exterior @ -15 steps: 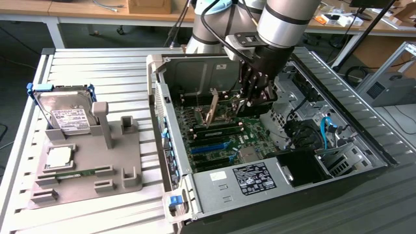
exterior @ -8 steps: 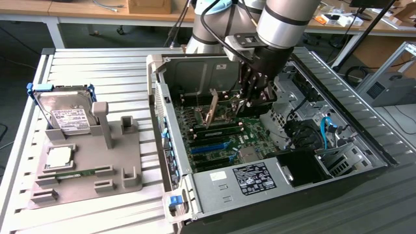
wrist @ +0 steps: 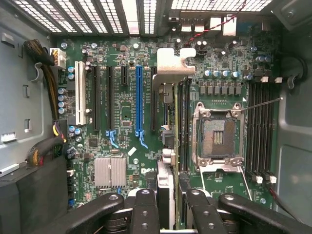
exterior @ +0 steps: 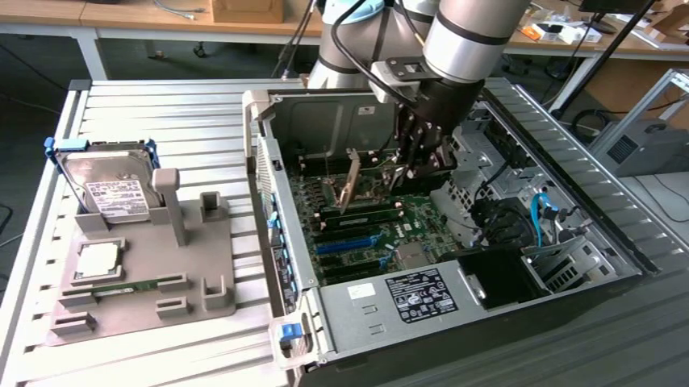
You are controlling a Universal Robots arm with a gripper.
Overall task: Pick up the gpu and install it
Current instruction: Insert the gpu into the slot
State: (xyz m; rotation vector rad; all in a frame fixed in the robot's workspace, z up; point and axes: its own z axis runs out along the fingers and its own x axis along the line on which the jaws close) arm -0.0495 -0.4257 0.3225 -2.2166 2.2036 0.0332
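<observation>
Open computer case (exterior: 282,242) lying on the slatted counter (exterior: 161,105), with the arm reaching inside. The gripper (exterior: 412,171) is clenched on the gpu (exterior: 350,189), which stands on edge above the motherboard (wrist: 122,73) in the rear half of the case. Whether its lower edge has entered a slot cannot be told. The wrist view looks straight down the card. The gpu (wrist: 166,180) appears there edge-on as a thin strip running from between the black fingers (wrist: 146,209) to its silver end bracket (wrist: 174,63) by the vented rear wall, in line with the dark slots just beside the long blue slot (wrist: 139,97) and next to the open CPU socket (wrist: 217,134). The exterior view gives what that one lacks: the card's brownish face, its upright stance and its height in the case. It also shows the grey fixture (exterior: 151,282) on the counter well apart, with the hard drive (exterior: 108,185) propped in it. The card is judged light, thin and stiff, but fragile, since its components and edge contacts tolerate no bending or scraping. Hold is best taken across the two flat faces near the top edge, clear of the bracket and the connector, as it seems here.
</observation>
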